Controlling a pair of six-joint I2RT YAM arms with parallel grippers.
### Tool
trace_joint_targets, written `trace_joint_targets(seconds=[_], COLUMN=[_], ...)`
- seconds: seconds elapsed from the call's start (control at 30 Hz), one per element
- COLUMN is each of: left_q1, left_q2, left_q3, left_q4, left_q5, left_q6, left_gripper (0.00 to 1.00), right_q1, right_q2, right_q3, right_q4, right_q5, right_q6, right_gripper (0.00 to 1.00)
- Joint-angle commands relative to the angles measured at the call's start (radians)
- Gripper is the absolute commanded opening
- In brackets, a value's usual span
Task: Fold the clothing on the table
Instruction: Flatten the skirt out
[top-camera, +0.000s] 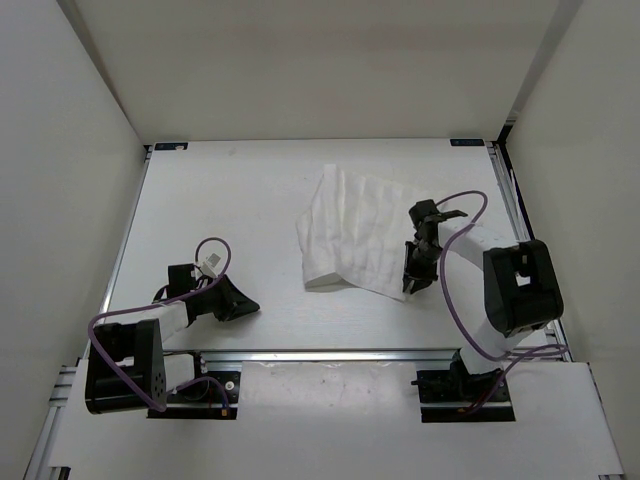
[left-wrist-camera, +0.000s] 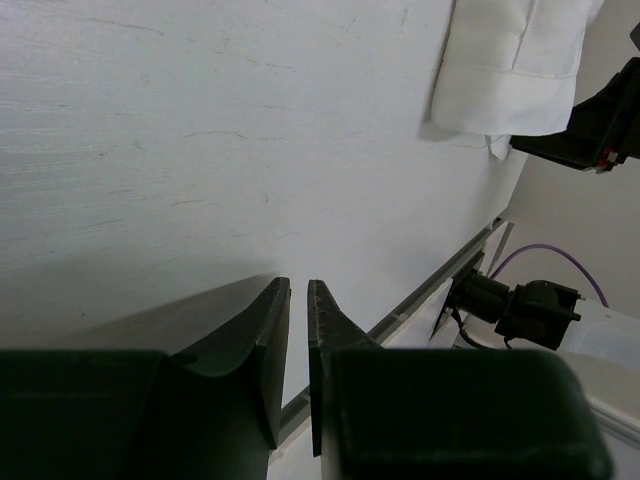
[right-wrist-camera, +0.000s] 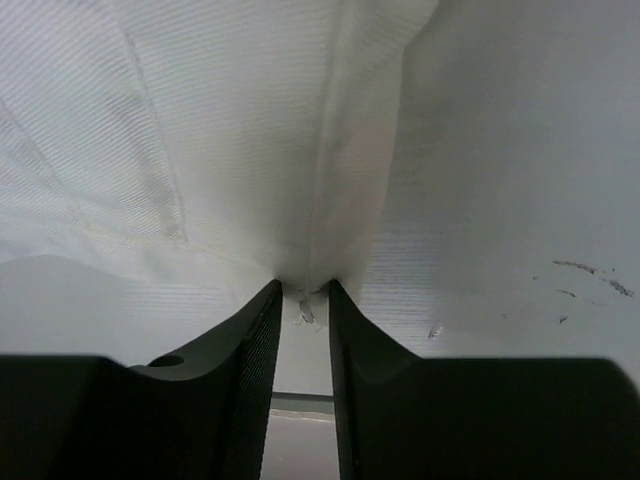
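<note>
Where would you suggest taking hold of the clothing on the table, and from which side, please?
Probably at the near right edge of the clothing, approached from the right and above. That hem lies flat and free on the table, nearest the right gripper, whose fingers already straddle a raised ridge of fabric there. The left gripper sits well away.

Robot lab test cell — white walls (top-camera: 300, 60), aluminium-railed table (top-camera: 200, 200)
</note>
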Motion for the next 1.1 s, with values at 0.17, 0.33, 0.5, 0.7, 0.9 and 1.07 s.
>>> trace_joint_targets(seconds=[0.17,0.33,0.5,0.7,0.9,1.07], left_q1=[0.01,0.015,0.021,0.027,0.029,0.029], left_q2=[-0.005,-0.019,-0.018,-0.021,-0.019,-0.016], left_q3=[-0.005,-0.004,-0.002,-0.001,-0.002,-0.001], left_q4=[0.018,0.008,0.015,0.004,0.009,0.006], left_q5=[0.029,0.029,0.02,0.022,0.02,0.02], left_q6=[0.015,0.012,0.018,0.016,0.016,0.021], left_gripper=[0.23,0.24,0.24,0.24,0.23,0.24], right_q1=[0.061,0.066,0.029,0.038,0.035,0.05], right_q2=[0.079,0.018,0.033,0.071,0.12,0.174], right_q3=[0.075,0.167,0.21,0.233,0.243,0.263], right_q4=[-0.061,-0.079,-0.084,-0.092,-0.041,-0.058], right_q5=[0.122,0.172,0.12,0.14,0.109,0.135], right_q6=[-0.003,-0.023,-0.017,-0.026,-0.017,-0.018], right_gripper=[0.0,0.01,0.43,0.43,0.39,0.36])
